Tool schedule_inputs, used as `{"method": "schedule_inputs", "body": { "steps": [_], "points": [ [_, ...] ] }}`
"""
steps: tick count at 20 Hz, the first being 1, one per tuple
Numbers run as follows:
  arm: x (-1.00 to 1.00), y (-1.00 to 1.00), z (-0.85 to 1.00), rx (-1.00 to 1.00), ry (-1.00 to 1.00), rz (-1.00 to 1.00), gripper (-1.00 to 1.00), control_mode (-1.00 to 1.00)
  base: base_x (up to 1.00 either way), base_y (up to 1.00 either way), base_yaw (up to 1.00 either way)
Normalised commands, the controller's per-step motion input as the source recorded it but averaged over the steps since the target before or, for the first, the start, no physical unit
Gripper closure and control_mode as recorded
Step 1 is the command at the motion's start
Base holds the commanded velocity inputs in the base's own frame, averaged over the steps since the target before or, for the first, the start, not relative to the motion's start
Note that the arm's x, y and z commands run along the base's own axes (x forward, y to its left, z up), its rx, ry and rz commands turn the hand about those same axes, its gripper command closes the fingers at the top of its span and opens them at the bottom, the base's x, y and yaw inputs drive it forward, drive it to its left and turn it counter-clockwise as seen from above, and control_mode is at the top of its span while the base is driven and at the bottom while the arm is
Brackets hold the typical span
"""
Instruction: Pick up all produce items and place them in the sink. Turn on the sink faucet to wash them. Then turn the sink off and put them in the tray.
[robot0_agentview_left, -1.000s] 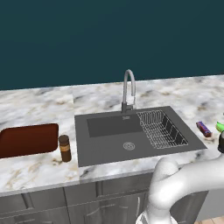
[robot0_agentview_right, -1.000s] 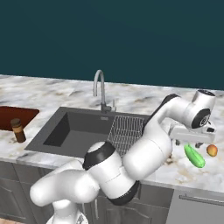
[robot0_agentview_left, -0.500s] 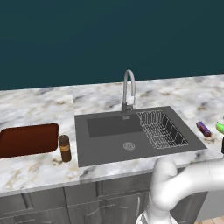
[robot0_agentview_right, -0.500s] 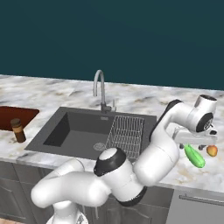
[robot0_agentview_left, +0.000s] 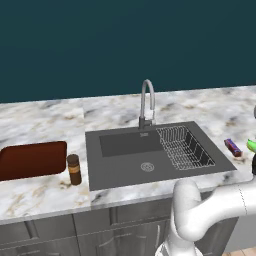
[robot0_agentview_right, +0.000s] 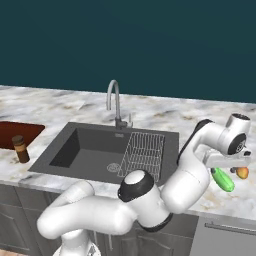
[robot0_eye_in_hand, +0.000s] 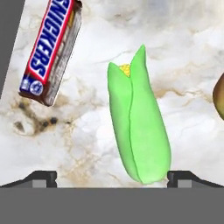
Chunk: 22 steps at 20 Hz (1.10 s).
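1. Left base view: the arm has swung a little lower and further right over the last sec, reaching out of the picture's right edge. The green veg (robot0_agentview_left: 251, 145) peeks in at the right edge, just past the choc bar (robot0_agentview_left: 232, 147). The sink (robot0_agentview_left: 115, 170) is dry and holds no produce, with only the wire rack (robot0_agentview_left: 185, 147) at its right side. The faucet (robot0_agentview_left: 147, 102) shows no water running. The tray (robot0_agentview_left: 30, 160) at far left has nothing in it. The brown jar (robot0_agentview_left: 74, 169) stands between tray and sink.

2. Right base view: the wrist has come down a notch and hangs right above the green veg (robot0_agentview_right: 223, 181). The orange fruit (robot0_agentview_right: 242, 173) sits just beside the veg on its far side. Judgement: approach for the 1st pick, with nothing washed yet. Sink (robot0_agentview_right: 65, 150) and tray (robot0_agentview_right: 15, 135) both hold no produce. Faucet (robot0_agentview_right: 115, 100), rack (robot0_agentview_right: 145, 155) and jar (robot0_agentview_right: 21, 148) are untouched.

3. Hand view: the green veg (robot0_eye_in_hand: 140, 127) reads as a corn cob in its husk, w/ yellow kernels at the tip. It lies flat on the marble, its blunt end betw. the two finger tips and nearer one of them. Jaws are spread as wide as they go, w/ nothing in them and no contact yet. The choc bar (robot0_eye_in_hand: 50, 52) lies apart to one side. The orange fruit (robot0_eye_in_hand: 219, 96) just shows at the opposite edge. Judgement: cob sits off-centre and may need a small sideways nudge before closing.
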Motion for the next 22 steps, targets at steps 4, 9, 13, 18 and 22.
{"method": "schedule_inputs", "body": {
  "steps": [4, 9, 13, 18, 22],
  "points": [
    [0.24, -0.22, -0.25, 0.00, 0.01, 0.10, -1.00, -1.00, 0.00, 0.00, 0.00],
    [0.20, -0.21, -0.25, 0.00, 0.00, 0.08, -1.00, -1.00, 0.00, 0.00, 0.00],
    [0.07, -0.15, -0.26, -0.01, 0.01, 0.07, -1.00, -1.00, 0.00, 0.00, 0.00],
    [0.00, -0.01, -0.29, -0.02, 0.00, 0.04, -1.00, -1.00, 0.00, 0.00, 0.00],
    [0.00, 0.00, -0.27, -0.03, 0.00, 0.06, -1.00, -1.00, 0.00, 0.00, 0.00]
  ]
}}
